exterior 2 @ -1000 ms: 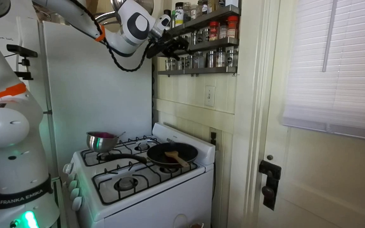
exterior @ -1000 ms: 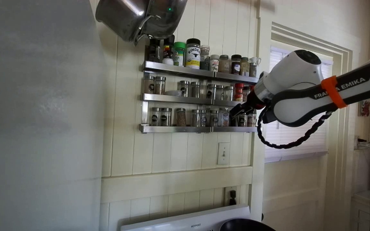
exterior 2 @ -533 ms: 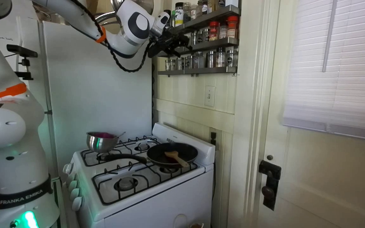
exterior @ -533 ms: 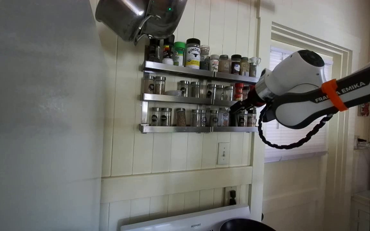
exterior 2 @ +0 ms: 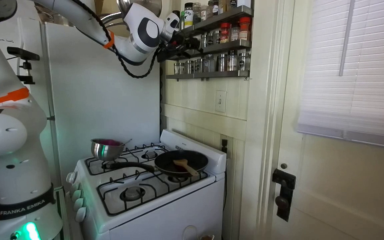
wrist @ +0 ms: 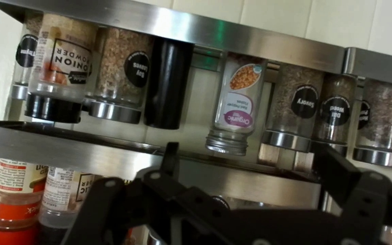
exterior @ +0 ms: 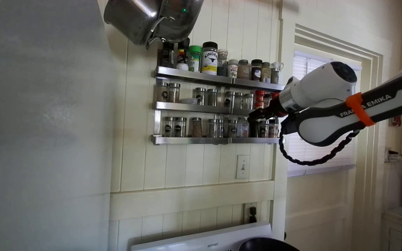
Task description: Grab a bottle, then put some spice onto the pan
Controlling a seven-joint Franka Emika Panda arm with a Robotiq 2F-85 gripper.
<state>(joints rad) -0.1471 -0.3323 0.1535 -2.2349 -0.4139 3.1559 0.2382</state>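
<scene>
End effector is wide, w/ nothing in it. Red pepper bottle, prob. the one to grab, stands up straight on the bottom shelf: ahead, lower, in line w/ its gap.

wall panelling: cream | door: cream — dark knob, white blind | fridge: pale, beside stove

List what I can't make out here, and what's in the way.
Pan, in an exterior view: inside too dark, partly under a wooden spatula.
Steel pot, in an exterior view: its wall hides most of the inside.
Overhead pots, in an exterior view: cut off by the top edge.
Black container, wrist view: shelf edge hides its base.
</scene>
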